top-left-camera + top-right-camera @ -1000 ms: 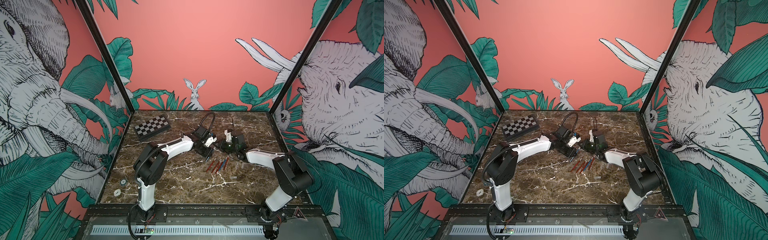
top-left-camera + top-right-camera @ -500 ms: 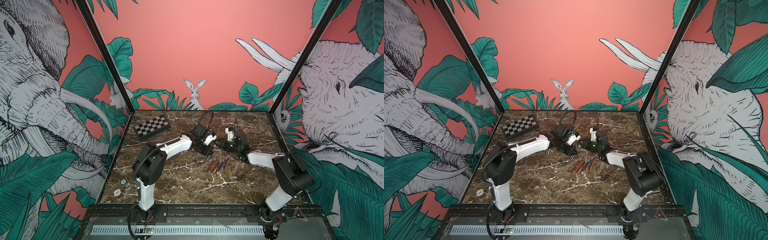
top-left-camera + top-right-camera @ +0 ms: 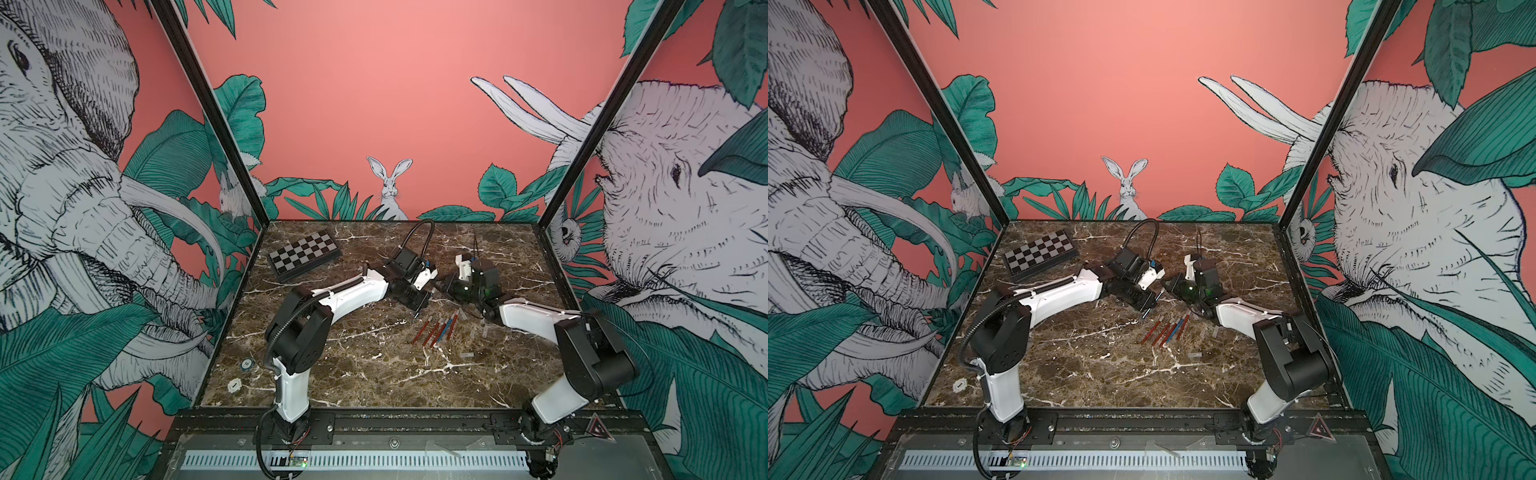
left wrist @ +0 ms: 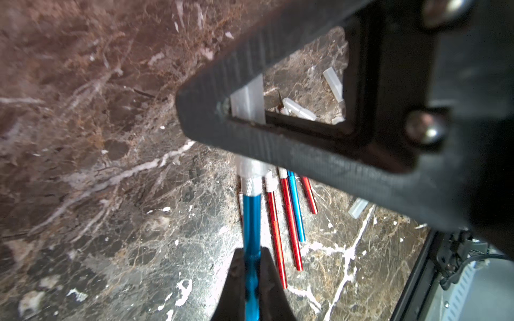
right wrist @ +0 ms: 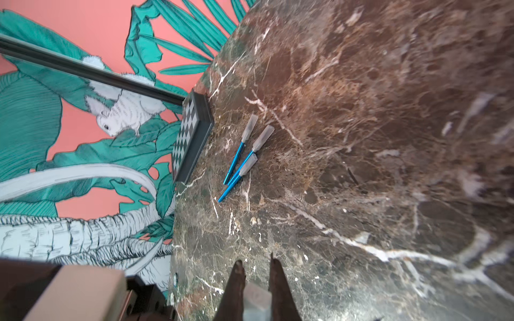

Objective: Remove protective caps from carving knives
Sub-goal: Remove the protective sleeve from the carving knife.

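Both grips: left gripper (image 4: 251, 251) pinched tight on the handle of a blue knife (image 4: 251, 216); right gripper (image 5: 257, 259) closed on the clear cap (image 4: 249, 104) over its tip.
Why held so: knife held off the marble table (image 3: 374, 374), the two facing end to end; probably one anchors the handle while the other draws the cap straight off.
Finished row: bare knives (image 4: 290, 222) lie just beneath, loose caps (image 4: 332, 82) scattered beside them.
Waiting: three capped knives (image 5: 237, 157) near the checkered board (image 5: 182, 139).
Room: open marble toward the front edge; a pull along the shaft looks clear, downward is crowded.
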